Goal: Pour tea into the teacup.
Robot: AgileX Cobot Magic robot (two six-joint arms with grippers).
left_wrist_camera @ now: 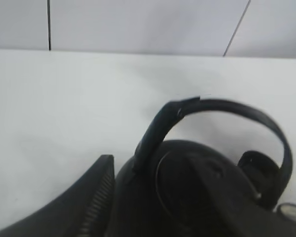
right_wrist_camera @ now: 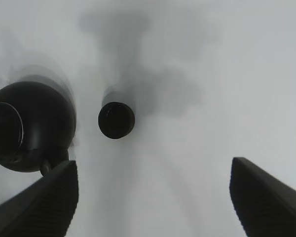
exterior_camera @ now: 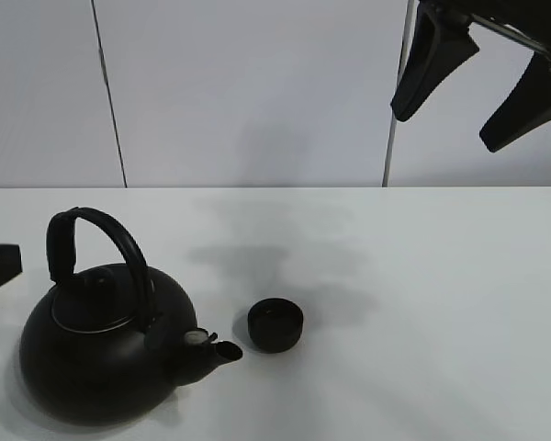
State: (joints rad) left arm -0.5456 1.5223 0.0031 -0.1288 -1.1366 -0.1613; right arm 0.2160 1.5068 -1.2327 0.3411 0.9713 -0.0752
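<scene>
Kettle [exterior_camera: 106,354] stands upright on the white table [exterior_camera: 441,303], toward the left front, arched handle [exterior_camera: 119,243] up, spout [exterior_camera: 222,350] pointing at the teacup [exterior_camera: 275,326]. Teacup sits just beside the spout tip, not touching it, upright. Contents of the cup cannot be made out.

Left gripper [left_wrist_camera: 138,207]: one ribbed finger [left_wrist_camera: 96,195] shows beside the kettle body, low and clear of the handle; the other is not clearly seen, so whether its jaws are apart or together cannot be told. Nothing appears held. In the high view only a dark tip shows at the left edge.

Right gripper [exterior_camera: 477,87]: raised high above the table's right side, jaws wide apart, empty.

Risks, as judged:
- Finger sits against the rounded body, not the handle; a close here would likely slip off or shove the kettle.
- Any shove toward the right sends the spout into the cup; the cup is small and light-looking and would slide or tip.
- Handle may be hinged; a grip off its top could let the kettle swing and pour early or wide of the small opening.
- Cup is unsteadied, with the right arm far off.
</scene>
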